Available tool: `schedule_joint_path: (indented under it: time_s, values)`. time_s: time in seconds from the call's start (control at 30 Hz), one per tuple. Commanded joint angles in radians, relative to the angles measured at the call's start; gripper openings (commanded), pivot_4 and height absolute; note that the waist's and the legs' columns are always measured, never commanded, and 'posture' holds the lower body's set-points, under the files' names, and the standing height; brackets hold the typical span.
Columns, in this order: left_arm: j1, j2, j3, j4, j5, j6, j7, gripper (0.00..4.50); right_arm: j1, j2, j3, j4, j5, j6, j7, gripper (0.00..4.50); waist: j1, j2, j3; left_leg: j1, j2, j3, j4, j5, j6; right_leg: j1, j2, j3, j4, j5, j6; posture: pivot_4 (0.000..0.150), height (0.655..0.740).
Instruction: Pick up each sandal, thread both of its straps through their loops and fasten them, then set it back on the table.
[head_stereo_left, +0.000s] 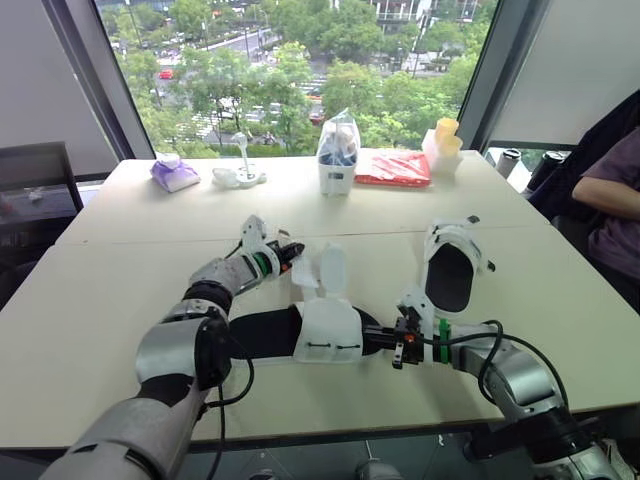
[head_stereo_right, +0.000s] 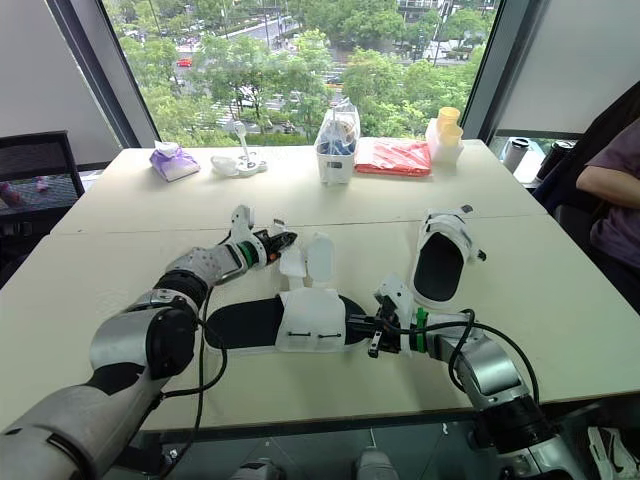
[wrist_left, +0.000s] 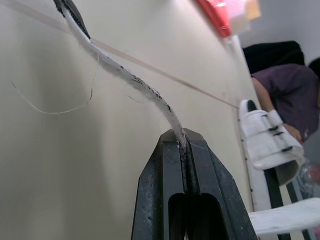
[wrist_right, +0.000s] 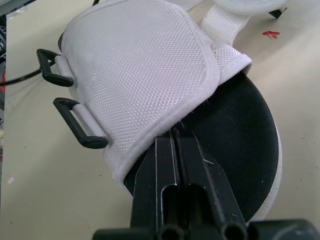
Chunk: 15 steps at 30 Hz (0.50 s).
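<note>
left gripper (wrist_left: 181, 136) pinches the strap (wrist_left: 125, 75), right gripper (wrist_right: 175, 132) clamps the sandal (head_stereo_left: 325, 330) lying on the table (head_stereo_left: 100, 300) between them, so i'd keep that strap flat and taut heading for its loop (wrist_right: 69, 123).

Our left arm stretches forward over the middle of the table (head_stereo_left: 110, 290), elbow slightly bent; the left gripper (head_stereo_left: 293, 250) has its fingers pinched together on a white strap (wrist_left: 125, 74); our right arm comes in low along the table's near edge, forearm pointing left; the right gripper (head_stereo_left: 372, 336) has its fingers pressed together on the sandal (head_stereo_left: 325, 335).
</note>
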<state>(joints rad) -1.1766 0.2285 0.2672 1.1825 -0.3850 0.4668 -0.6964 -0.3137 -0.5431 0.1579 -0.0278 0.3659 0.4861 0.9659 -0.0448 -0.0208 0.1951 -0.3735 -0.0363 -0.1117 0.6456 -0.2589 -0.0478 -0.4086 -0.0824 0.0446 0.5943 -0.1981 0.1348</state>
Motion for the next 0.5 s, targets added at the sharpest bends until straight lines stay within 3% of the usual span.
schedule_joint_path:
  time_s: [0.03, 0.13, 0.23, 0.33, 0.5]
  values:
    - [0.058, 0.030, -0.150, -0.267, 0.088, -0.134, -0.217, 0.03, 0.019, -0.012, 0.014, 0.031, -0.040, 0.009, -0.015, 0.00, 0.001, 0.000, 0.000, 0.000, 0.000, 0.000, 0.000, 0.000, 0.000, 0.000, 0.000, 0.000, 0.000, 0.000, 0.000, 0.150, 0.7400]
    - [0.245, 0.052, -0.282, -0.610, 0.147, -0.311, -0.327, 0.03, 0.010, -0.021, 0.019, 0.048, -0.043, 0.001, 0.000, 0.00, -0.001, 0.002, -0.001, 0.001, 0.001, 0.003, -0.002, 0.000, 0.000, 0.000, -0.001, 0.002, 0.000, 0.002, -0.004, 0.150, 0.7400]
    - [0.412, 0.109, -0.383, -0.788, 0.239, -0.570, -0.393, 0.03, 0.000, -0.025, 0.023, 0.063, -0.044, -0.005, 0.010, 0.00, 0.003, 0.002, -0.001, 0.001, 0.001, 0.002, -0.003, 0.000, 0.000, -0.001, -0.001, 0.002, -0.001, 0.002, -0.005, 0.150, 0.7400]
    - [0.495, 0.170, -0.425, -0.787, 0.333, -0.886, -0.388, 0.03, -0.011, -0.026, 0.024, 0.078, -0.044, -0.008, 0.017, 0.00, 0.005, 0.002, -0.001, 0.000, 0.001, 0.002, -0.002, 0.000, 0.000, -0.001, -0.001, 0.002, -0.001, 0.000, -0.008, 0.150, 0.7400]
    - [0.439, 0.269, -0.401, -0.512, 0.620, -1.590, -0.103, 0.03, -0.027, -0.023, 0.026, 0.116, -0.048, -0.024, 0.024, 0.00, 0.015, 0.001, -0.001, 0.000, 0.001, 0.002, 0.000, 0.000, 0.000, 0.000, -0.001, 0.002, -0.003, -0.001, -0.007, 0.150, 0.7400]
